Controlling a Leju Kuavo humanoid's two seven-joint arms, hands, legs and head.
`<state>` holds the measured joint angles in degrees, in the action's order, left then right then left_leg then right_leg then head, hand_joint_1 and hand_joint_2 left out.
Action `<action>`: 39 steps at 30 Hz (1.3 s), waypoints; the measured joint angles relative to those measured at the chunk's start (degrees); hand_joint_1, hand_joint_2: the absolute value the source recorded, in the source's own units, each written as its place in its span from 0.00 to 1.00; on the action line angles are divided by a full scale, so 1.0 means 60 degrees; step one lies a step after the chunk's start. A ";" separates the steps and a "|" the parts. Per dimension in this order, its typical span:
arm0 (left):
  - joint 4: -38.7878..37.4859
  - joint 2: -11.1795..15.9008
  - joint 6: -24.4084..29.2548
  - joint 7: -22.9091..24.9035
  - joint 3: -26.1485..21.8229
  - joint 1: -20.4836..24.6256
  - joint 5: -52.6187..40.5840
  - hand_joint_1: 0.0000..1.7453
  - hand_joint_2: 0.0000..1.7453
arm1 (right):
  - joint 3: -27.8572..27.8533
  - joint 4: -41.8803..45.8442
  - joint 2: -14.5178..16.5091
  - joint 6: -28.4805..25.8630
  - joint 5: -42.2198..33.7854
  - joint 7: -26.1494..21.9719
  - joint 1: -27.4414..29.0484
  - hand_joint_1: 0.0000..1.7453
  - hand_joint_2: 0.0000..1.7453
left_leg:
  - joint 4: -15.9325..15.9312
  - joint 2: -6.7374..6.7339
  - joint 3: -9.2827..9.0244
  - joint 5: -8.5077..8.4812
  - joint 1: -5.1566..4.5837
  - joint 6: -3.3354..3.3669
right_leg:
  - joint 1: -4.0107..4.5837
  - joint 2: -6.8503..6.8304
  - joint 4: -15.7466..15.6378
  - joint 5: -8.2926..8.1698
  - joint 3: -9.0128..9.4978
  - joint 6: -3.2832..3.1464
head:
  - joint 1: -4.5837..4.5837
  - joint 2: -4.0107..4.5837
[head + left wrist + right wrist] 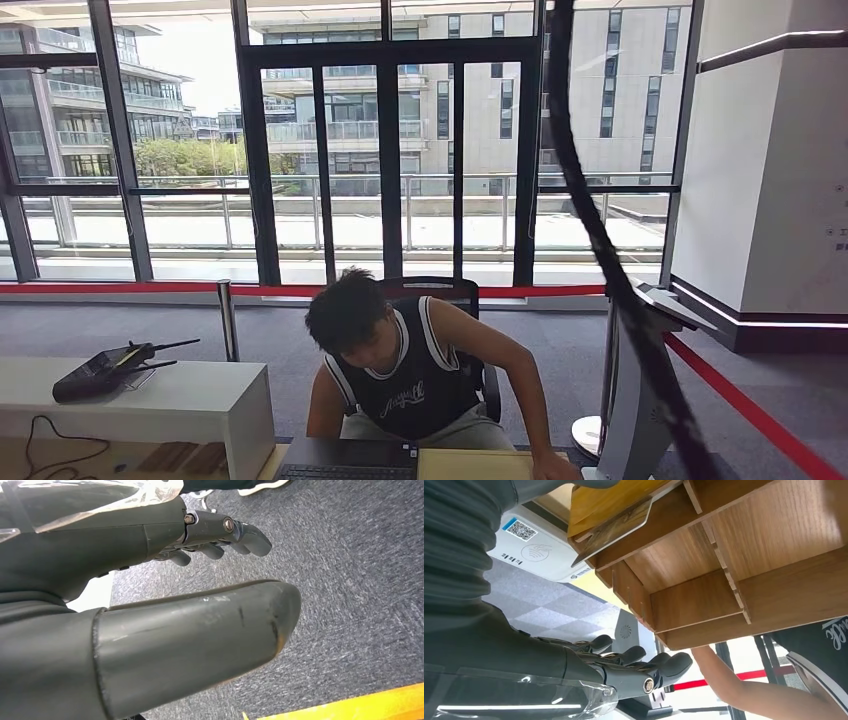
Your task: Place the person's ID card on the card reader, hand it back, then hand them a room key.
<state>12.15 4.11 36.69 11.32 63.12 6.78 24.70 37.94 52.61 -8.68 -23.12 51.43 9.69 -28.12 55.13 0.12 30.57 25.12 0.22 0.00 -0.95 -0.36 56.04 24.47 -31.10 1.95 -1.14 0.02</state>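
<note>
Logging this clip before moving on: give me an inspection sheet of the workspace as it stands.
Surface: white counter; desk with keyboard.
Job's things: card reader with QR code beside wooden rack; a card juts from the rack.
Clutter: black router.
Hands: left hand empty over carpet; right hand empty, fingers apart.
Cables: black cable; cord.
Surroundings: seated person, red rope barrier, windows.

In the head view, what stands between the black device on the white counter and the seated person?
A metal barrier post stands between the black device and the person. The head view shows it.
</note>
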 joint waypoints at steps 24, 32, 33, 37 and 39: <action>0.0004 -0.0029 0.0038 0.0002 0.0000 0.0000 0.0055 0.00 0.00 | 0.0167 -0.0837 -0.0019 -0.0325 0.0381 -0.0153 -0.0264 0.00 1.00 | 0.0000 0.0000 0.0001 0.0000 0.0000 0.0000 | 0.0000 0.0000 0.0000 0.0000 0.0001 0.0000 | 0.0000 0.0000; 0.0004 -0.0040 0.0038 -0.0044 0.0001 0.0001 0.0050 0.00 0.00 | 0.0200 -0.1085 -0.0011 -0.0358 0.0335 -0.0136 -0.0279 0.01 1.00 | 0.0000 0.0000 0.0000 0.0000 0.0000 0.0000 | 0.0000 0.0000 0.0001 0.0000 0.0001 0.0000 | 0.0000 0.0000; 0.0004 -0.0040 0.0038 -0.0046 0.0001 0.0001 0.0049 0.00 0.00 | 0.0200 -0.1111 -0.0011 -0.0359 0.0328 -0.0131 -0.0279 0.16 1.00 | 0.0000 0.0000 0.0000 0.0000 0.0000 0.0000 | 0.0000 0.0000 0.0001 0.0000 0.0001 0.0000 | 0.0000 0.0000; 0.0004 -0.0040 0.0036 -0.0066 0.0000 0.0000 0.0037 0.00 0.00 | 0.0200 -0.1198 -0.0011 -0.0354 0.0294 -0.0110 -0.0279 0.95 1.00 | 0.0000 0.0000 0.0000 0.0000 0.0000 0.0000 | 0.0000 0.0000 0.0001 0.0000 0.0001 0.0000 | 0.0000 0.0000; 0.0004 -0.0040 0.0035 -0.0086 0.0000 0.0000 0.0037 0.00 0.00 | 0.0200 -0.1233 -0.0011 -0.0338 0.0271 -0.0105 -0.0279 1.00 1.00 | 0.0000 0.0000 0.0000 0.0000 0.0000 0.0000 | 0.0000 0.0000 0.0001 0.0000 0.0001 0.0000 | 0.0000 0.0000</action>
<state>12.17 3.87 36.89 10.81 63.12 6.79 24.92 39.15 45.21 -8.74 -25.15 53.06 9.07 -29.80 55.13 0.13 30.57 25.12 0.22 0.00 -0.95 -0.36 56.04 24.47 -31.10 1.95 -1.14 0.02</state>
